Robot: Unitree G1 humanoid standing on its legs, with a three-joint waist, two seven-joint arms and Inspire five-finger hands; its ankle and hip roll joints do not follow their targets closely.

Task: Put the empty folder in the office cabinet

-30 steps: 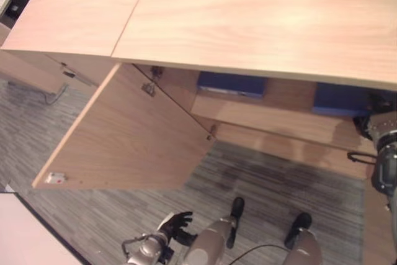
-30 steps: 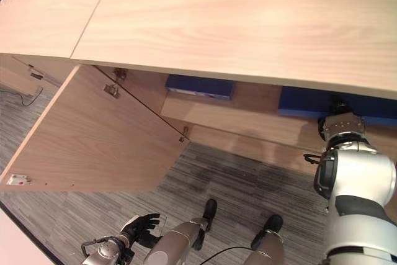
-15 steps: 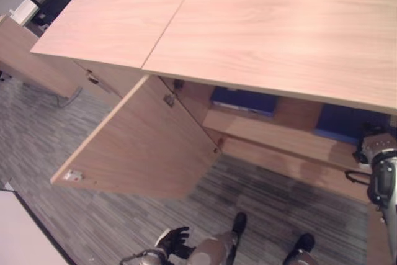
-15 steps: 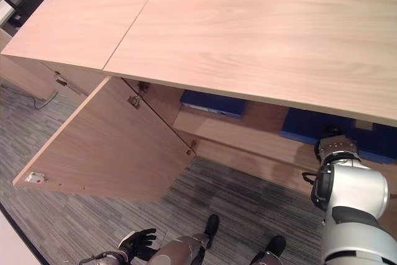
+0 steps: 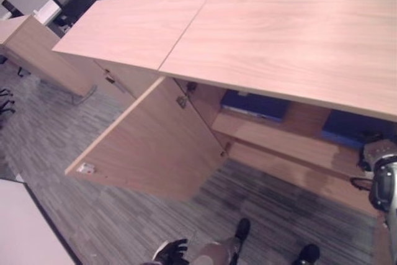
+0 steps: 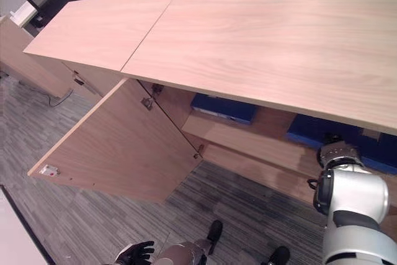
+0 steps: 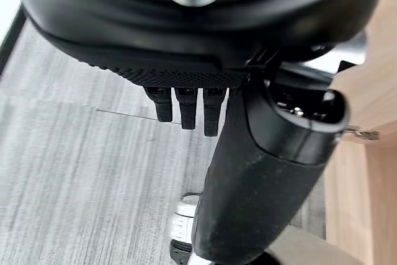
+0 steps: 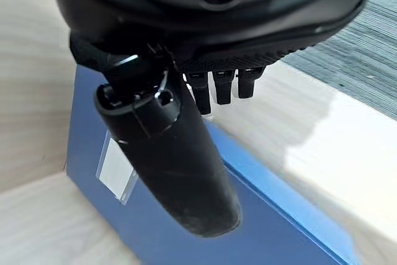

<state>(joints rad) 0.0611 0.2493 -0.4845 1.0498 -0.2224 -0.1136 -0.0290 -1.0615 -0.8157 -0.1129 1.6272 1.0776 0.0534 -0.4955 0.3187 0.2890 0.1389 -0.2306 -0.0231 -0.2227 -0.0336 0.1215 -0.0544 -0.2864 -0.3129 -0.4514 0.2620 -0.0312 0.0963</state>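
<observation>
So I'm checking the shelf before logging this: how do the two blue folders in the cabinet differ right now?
The left blue folder lies towards the open door, with no hand near it; the right blue folder has the right hand reaching in over it. The left folder shows its front edge and part of its top face under the cabinet top, while the right folder shows its broad face and a pale label in the right wrist view. Both are blue, lying flat on the same shelf.
</observation>
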